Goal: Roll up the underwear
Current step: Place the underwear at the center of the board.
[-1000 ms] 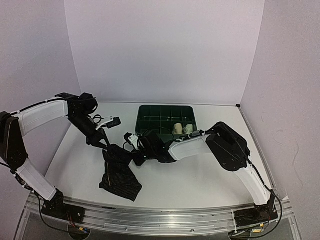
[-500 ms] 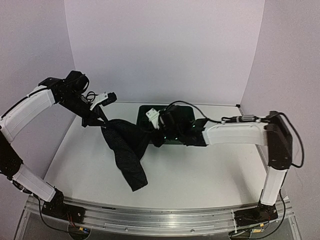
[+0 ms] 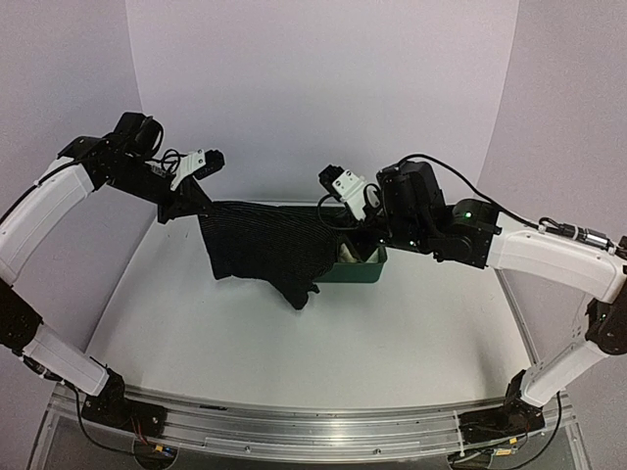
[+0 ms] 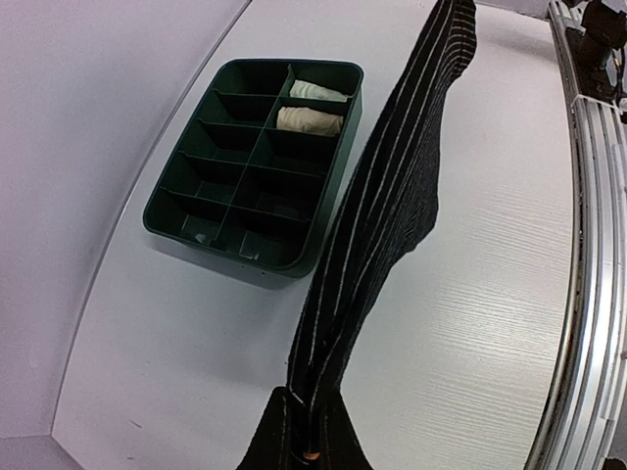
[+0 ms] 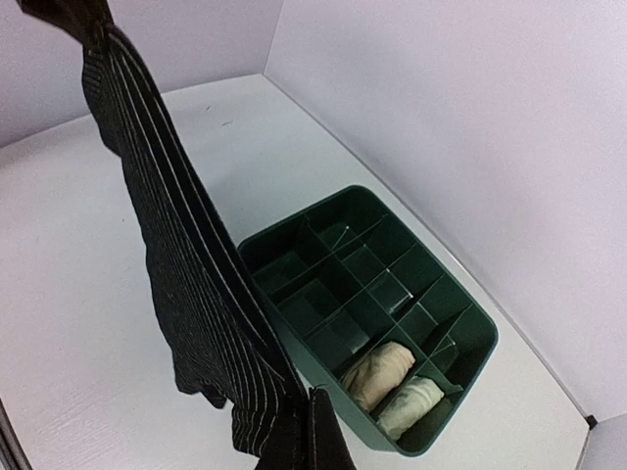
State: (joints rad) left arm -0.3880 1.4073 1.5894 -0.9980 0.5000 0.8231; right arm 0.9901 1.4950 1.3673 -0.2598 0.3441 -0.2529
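left gripper (image 3: 192,204): clamped on underwear (image 3: 265,250) corner
right gripper (image 3: 331,217): clamped on opposite corner
wrist views: we count two pale rolls (image 4: 310,119) in tray (image 4: 250,262)
top view: rolls mostly hidden

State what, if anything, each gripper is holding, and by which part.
The left gripper and right gripper each pinch the black pinstriped underwear at opposite ends of its upper edge; it hangs stretched between them.

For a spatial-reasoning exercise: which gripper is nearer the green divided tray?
Right. The right gripper hangs close by the tray, above its edge, gripping one end of the underwear; the left gripper grips the other end, well off to the tray's left.
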